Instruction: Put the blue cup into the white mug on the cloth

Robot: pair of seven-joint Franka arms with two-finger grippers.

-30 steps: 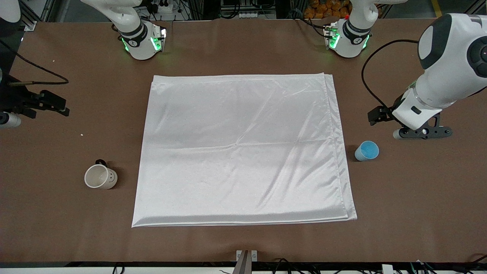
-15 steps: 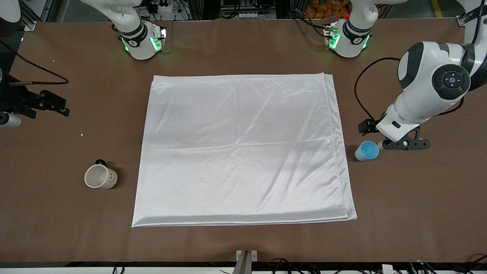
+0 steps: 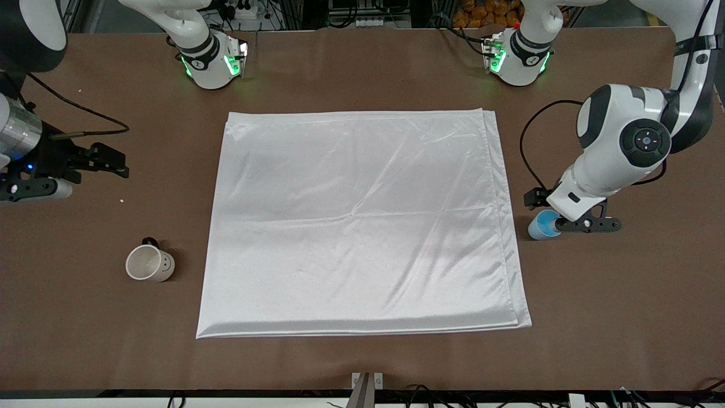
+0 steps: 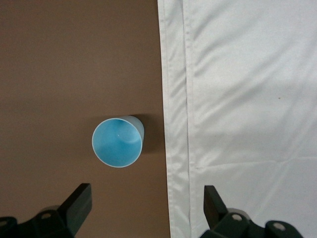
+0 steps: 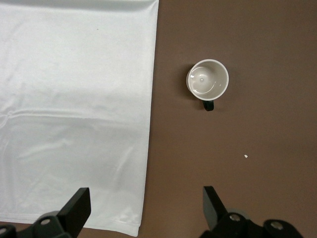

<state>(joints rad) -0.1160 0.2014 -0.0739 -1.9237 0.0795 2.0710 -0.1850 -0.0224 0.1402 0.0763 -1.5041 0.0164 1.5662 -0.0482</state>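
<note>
light-blue and handleless, the blue cup [image 4: 118,142] stands upright on the bare brown table [image 3: 595,294], just beside the folded edge of the cloth [image 3: 362,221] at the left arm's end, touching nothing. the left gripper [image 3: 558,218] hangs over it with its fingers [image 4: 79,203] spread fully wide and holding nothing. in the left wrist view the cup sits ahead of the fingertips, closer to one finger than the other, while the second finger stands over the cloth's hem.

the step in hand looks like the reach for the cup. to do it well, i would first shift the gripper so the cup's rim lies midway between the two fingers, then come straight down. a descent from the present offset risks one finger striking the rim or pinning the cloth edge. the cup tapers and looks light, so a grip low on its wall may let it slip upward; closing gently around the upper wall seems safer.

the white mug [image 3: 149,264] stands upright on the table beside the cloth at the right arm's end, not on it, its black handle turned away from the front camera. the right gripper [image 3: 73,173] hovers over bare table there, ahead of its fingers [image 5: 79,206] the mug in plain sight, fingers likewise wide apart and empty.
</note>
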